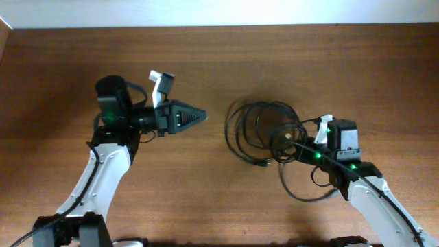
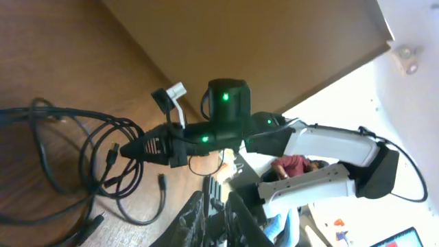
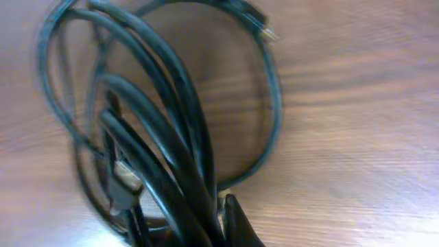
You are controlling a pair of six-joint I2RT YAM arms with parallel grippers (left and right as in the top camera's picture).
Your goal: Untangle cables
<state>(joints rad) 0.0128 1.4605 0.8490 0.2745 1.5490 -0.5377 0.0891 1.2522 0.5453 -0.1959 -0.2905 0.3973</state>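
Tangled coil of thin black cables (image 1: 264, 134) lies on the brown wooden tabletop (image 1: 206, 55). Right claw (image 2: 129, 151) reaches into the coil's right side, fingers together, clamped on its strands. Left claw (image 1: 199, 116) stands clear to the coil's left, pointing at it, holding nothing. Whether its fingers are apart cannot be told.

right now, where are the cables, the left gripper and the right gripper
cables (image 3: 182, 195), right wrist view, bundled strands
left gripper (image 1: 203, 116), overhead view, pointed fingertip end
right gripper (image 2: 132, 151), left wrist view, fingertip end
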